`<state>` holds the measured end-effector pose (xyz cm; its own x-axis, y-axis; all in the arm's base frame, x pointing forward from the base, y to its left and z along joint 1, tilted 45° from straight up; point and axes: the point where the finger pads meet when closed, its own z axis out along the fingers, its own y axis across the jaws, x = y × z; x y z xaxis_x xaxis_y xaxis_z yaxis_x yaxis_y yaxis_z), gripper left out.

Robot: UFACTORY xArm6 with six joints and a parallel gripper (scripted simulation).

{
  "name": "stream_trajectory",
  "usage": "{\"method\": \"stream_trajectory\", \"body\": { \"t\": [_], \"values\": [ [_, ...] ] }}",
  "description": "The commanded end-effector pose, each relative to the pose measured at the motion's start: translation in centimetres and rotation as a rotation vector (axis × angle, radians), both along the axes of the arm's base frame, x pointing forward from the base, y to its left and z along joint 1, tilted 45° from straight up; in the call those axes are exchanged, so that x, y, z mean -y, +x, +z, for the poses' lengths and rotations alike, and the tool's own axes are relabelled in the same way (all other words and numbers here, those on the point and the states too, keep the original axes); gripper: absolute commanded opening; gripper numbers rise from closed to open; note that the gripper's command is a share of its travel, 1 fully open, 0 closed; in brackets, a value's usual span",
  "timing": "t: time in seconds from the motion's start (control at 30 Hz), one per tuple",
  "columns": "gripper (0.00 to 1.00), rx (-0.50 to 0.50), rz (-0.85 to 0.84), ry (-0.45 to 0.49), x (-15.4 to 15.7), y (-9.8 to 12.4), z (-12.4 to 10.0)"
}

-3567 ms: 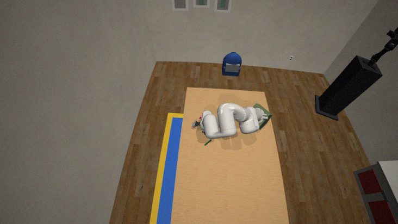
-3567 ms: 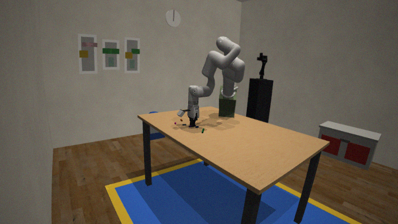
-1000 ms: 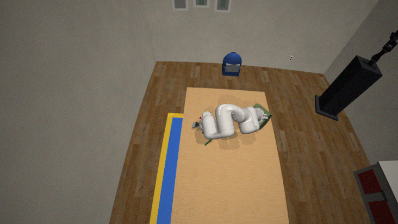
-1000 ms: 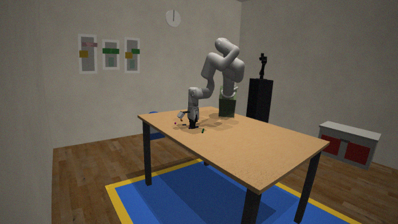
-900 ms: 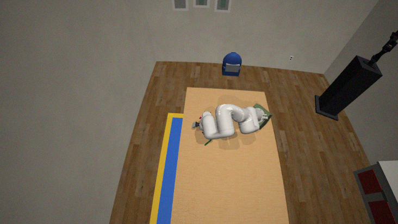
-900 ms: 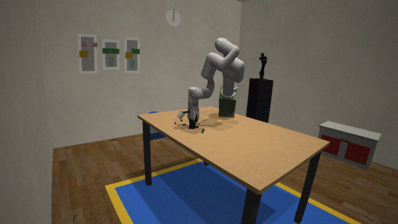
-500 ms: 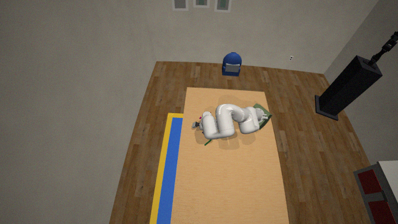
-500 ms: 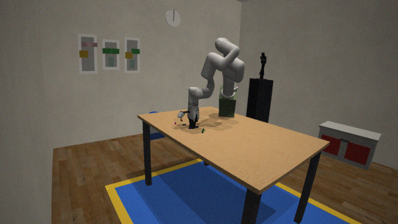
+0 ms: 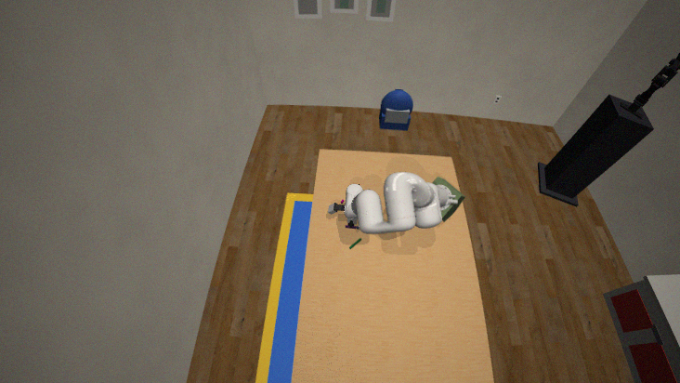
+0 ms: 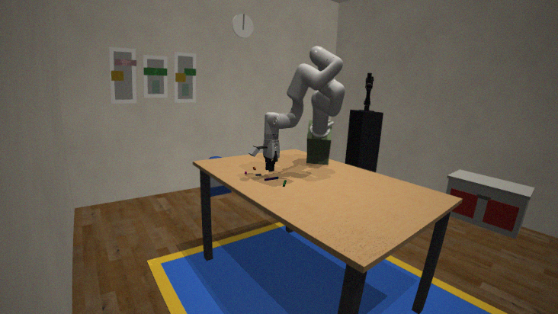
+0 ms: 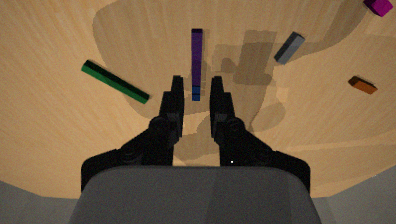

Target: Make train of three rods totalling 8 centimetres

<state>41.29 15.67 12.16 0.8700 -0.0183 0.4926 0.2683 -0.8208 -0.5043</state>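
Counter: wooden counter (image 9: 395,304) (image 10: 331,203) (image 11: 30,125); its mat-side long edge is the one nearer the rods.
Arm: white arm (image 9: 399,204) (image 10: 312,75), mounted at the opposite long edge, towards the short edge on the blue bin's side, reaching across the counter.
Claw: claw (image 9: 351,223) (image 10: 269,168) (image 11: 197,89), partly open, gripping nothing, raised above the counter.
Green rod: green rod (image 9: 355,244) (image 10: 284,183) (image 11: 115,82), flat, slanted, apart from the train and farthest from the bin-side short edge.
Purple rod: purple rod (image 9: 352,227) (image 10: 272,178) (image 11: 197,57), flat, pointing towards the mat-side long edge.
Orange rod: orange rod (image 10: 254,168) (image 11: 362,85), well apart from the train, towards the bin-side short edge.
Grey rod: grey rod (image 10: 258,174) (image 11: 289,48), slanted, between the train and the bin-side short edge.
Magenta rod: magenta rod (image 9: 342,201) (image 10: 245,172) (image 11: 378,6), towards the corner of the mat-side and bin-side edges.
Blue rods: two blue rods (image 11: 196,94), in line at the purple rod's end away from the mat-side edge, no gap discernible.
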Motion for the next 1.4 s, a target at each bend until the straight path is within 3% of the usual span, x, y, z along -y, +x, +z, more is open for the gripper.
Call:
{"method": "stream_trajectory", "body": {
  "t": [0.0, 0.4, 0.43, 1.37],
  "values": [
    [0.24, -0.004, 0.002, 0.0, 0.7, -0.5, 1.0],
    [0.24, -0.004, 0.002, 0.0, 2.2, -1.6, 2.9],
    [1.0, -0.004, 0.002, 0.0, 2.2, -1.6, 2.9],
    [1.0, -0.004, 0.002, 0.0, 2.6, -1.9, 3.3]
  ]
}}
